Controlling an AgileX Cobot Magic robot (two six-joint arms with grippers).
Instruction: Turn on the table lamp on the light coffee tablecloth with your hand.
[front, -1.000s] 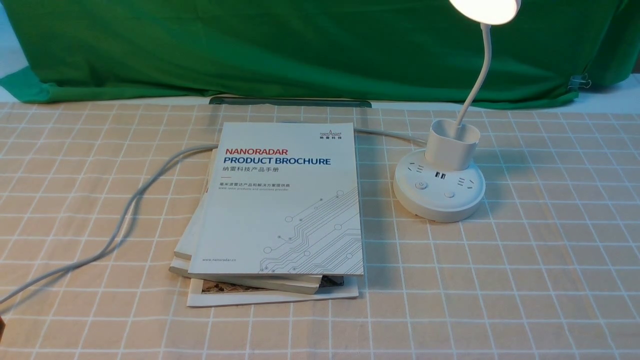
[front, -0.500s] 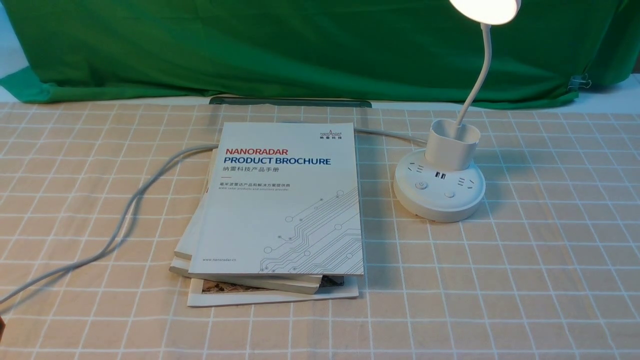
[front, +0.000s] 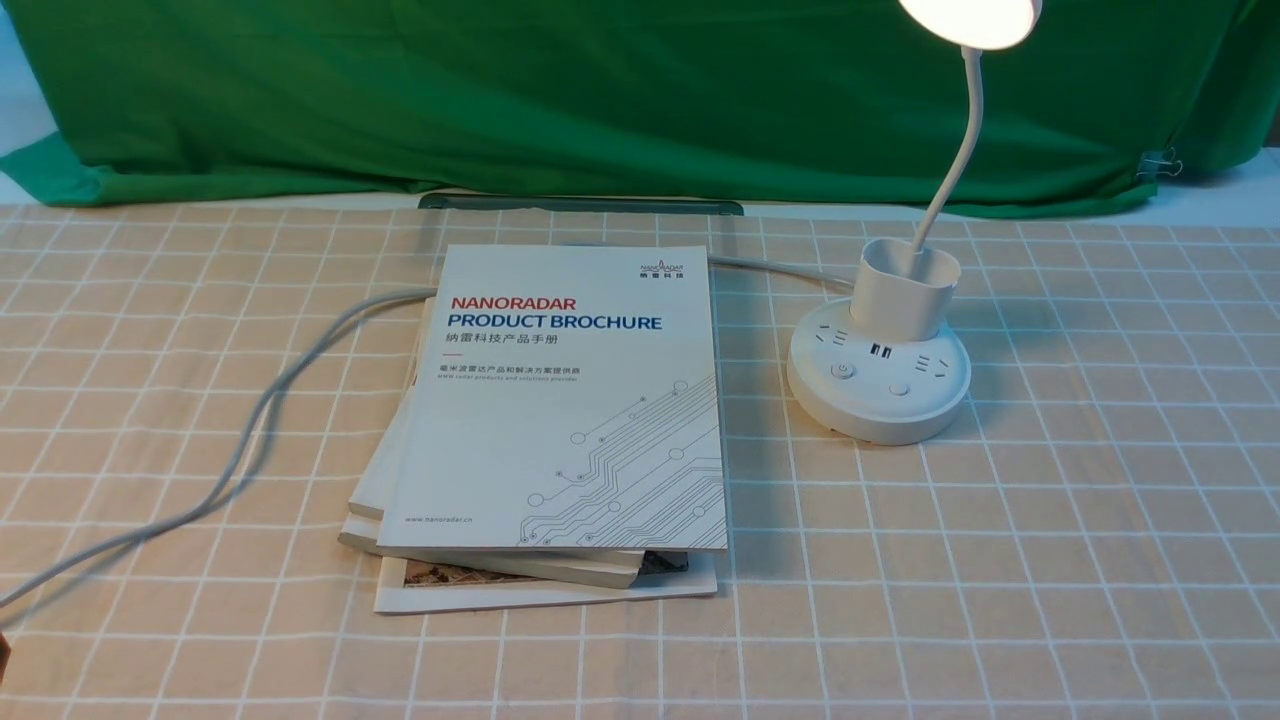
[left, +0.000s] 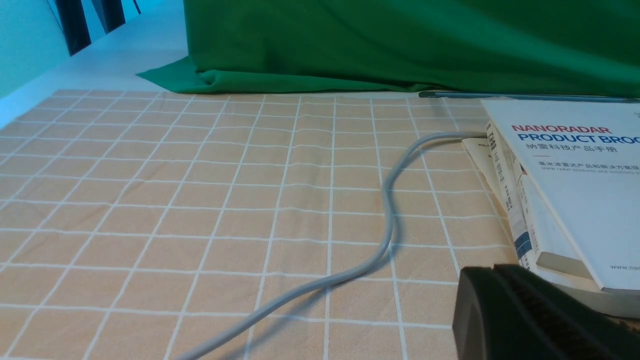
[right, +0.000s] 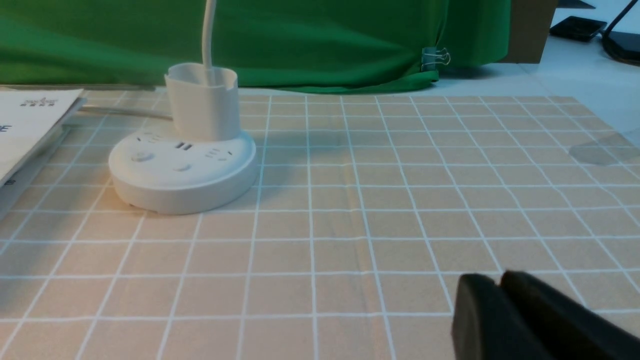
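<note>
The right gripper (right: 500, 292) hangs low over the light coffee tablecloth (right: 380, 220), well apart from the table lamp (right: 182, 167), jaws nearly together with a thin slit between, holding nothing; the left gripper (left: 495, 272) looks shut, beside the stacked brochures (left: 565, 175); the lamp stands on the cloth's right side, its head (front: 970, 18) glowing, so the task looks done

left gripper (left: 492, 272): matte black (ribbed pad) | right gripper (right: 500, 282): matte black
</note>
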